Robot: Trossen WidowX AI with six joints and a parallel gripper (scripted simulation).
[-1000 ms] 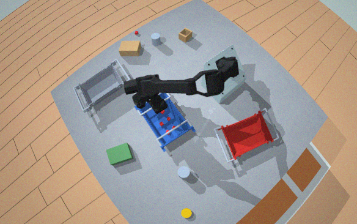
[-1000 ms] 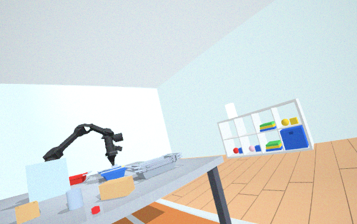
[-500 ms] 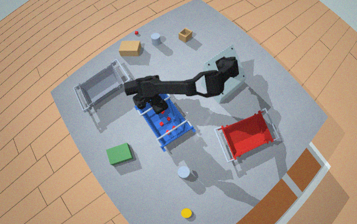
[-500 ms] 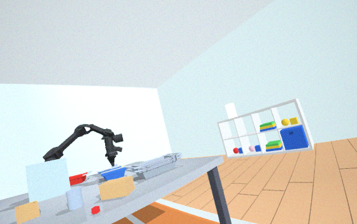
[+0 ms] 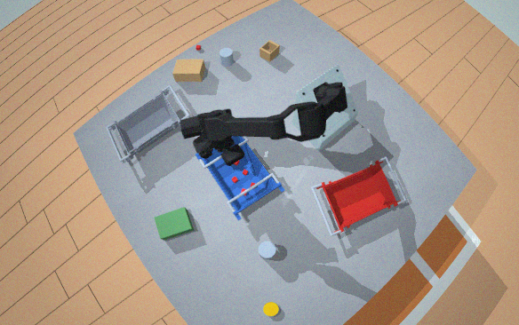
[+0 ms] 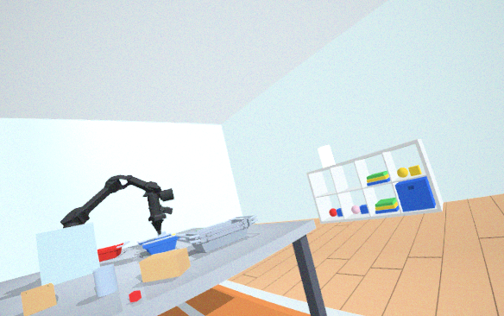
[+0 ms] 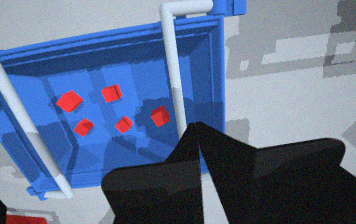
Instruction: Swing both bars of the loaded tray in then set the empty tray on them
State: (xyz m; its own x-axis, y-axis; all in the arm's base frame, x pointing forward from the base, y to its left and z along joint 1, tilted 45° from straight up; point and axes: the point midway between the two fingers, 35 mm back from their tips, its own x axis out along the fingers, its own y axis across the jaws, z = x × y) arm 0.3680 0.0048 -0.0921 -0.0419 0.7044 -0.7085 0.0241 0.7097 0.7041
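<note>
The blue tray (image 5: 222,183) (image 6: 161,246) (image 7: 220,75) stands on the table with several small red blocks (image 5: 245,171) (image 7: 69,101) inside. Both its white bars lie across its top: one bar (image 5: 212,162) (image 7: 173,65) near my gripper, the other bar (image 5: 251,188) (image 7: 32,132) toward the opposite end. My gripper (image 6: 159,232) (image 7: 195,127) is shut and empty, pointing down, its tips close beside the near bar and partly hiding it. Contact cannot be told. An empty grey tray (image 5: 144,126) (image 6: 229,237) and an empty red tray (image 5: 362,200) (image 6: 110,253) stand apart, their bars swung outward.
A tan block (image 5: 188,70) (image 6: 166,265), a blue-grey cylinder (image 5: 226,57) (image 6: 105,281) and an open tan box (image 5: 269,51) stand beyond the trays. A green block (image 5: 174,223), a pale cylinder (image 5: 267,249) and a yellow disc (image 5: 271,309) are on the other side.
</note>
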